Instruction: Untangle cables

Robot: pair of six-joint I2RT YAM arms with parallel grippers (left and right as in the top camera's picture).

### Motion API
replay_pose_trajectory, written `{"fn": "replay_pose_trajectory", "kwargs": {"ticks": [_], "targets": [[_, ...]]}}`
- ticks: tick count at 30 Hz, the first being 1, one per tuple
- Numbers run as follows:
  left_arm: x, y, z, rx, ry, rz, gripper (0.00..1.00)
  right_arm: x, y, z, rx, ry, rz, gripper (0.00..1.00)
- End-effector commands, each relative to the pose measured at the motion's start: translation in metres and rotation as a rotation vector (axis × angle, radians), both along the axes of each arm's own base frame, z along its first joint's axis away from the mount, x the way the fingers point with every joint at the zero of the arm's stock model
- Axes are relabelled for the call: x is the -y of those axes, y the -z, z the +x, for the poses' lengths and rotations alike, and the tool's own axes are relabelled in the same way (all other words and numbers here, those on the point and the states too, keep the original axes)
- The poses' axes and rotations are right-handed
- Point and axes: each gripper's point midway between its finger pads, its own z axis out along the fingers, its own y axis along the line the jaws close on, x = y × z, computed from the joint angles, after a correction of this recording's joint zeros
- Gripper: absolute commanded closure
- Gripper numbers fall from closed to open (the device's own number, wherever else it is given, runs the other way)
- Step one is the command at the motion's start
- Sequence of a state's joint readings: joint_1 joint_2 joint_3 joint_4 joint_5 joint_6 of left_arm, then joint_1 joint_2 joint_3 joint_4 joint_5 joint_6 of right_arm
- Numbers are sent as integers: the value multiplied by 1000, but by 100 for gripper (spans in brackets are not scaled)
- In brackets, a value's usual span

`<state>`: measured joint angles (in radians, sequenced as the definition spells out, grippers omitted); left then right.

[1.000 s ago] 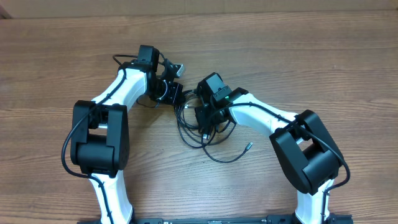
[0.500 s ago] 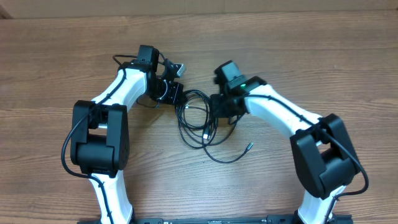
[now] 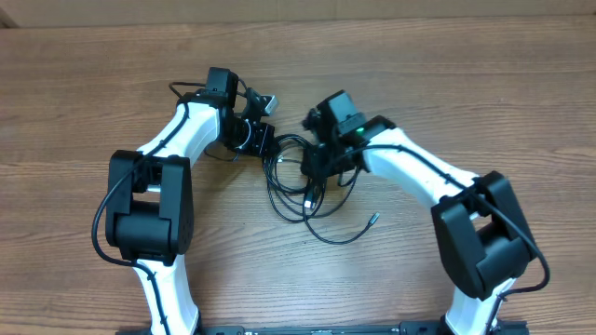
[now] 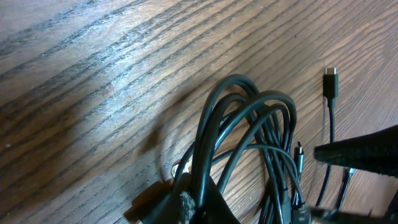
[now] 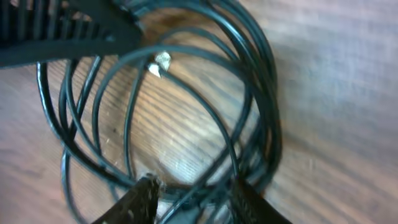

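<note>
The cables (image 3: 296, 186) lie as one black tangle of loops on the wooden table between the two arms. My left gripper (image 3: 264, 143) is shut on a bundle of strands at the tangle's upper left; in the left wrist view the cables (image 4: 249, 124) fan out from its fingertips (image 4: 186, 208). My right gripper (image 3: 310, 160) hovers over the tangle's upper right, jaws apart. In the right wrist view its fingers (image 5: 140, 199) straddle several crossing strands of the cables (image 5: 249, 93) without pinching them. A silver plug tip (image 5: 161, 61) lies inside the loop.
One loose cable end with a small plug (image 3: 372, 220) trails toward the table's front right. A USB-type plug (image 4: 330, 74) lies flat beside the loops. The left gripper's dark finger (image 5: 62, 37) fills the upper left of the right wrist view. Bare wood surrounds the tangle.
The right gripper drew away to the right, came back left over the tangle, and its jaws have opened. The left arm has held still, shut on the cables.
</note>
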<state>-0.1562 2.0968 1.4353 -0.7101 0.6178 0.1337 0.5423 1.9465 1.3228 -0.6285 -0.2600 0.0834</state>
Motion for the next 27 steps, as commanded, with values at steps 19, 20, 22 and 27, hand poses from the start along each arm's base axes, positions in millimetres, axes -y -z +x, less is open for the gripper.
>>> {"fn": "replay_pose_trajectory", "kwargs": {"ticks": [19,20,22,27], "targets": [[2,-2,3,10,14,-28,95,-2,48,17,151,-164,-202,76],[2,-2,3,10,14,-28,95,-3,48,16,143,-157,-198,78],[2,-2,3,10,14,-28,95,-4,48,13,130,-164,-187,83],[2,-2,3,10,14,-28,95,-7,43,14,135,-165,-173,96]]}}
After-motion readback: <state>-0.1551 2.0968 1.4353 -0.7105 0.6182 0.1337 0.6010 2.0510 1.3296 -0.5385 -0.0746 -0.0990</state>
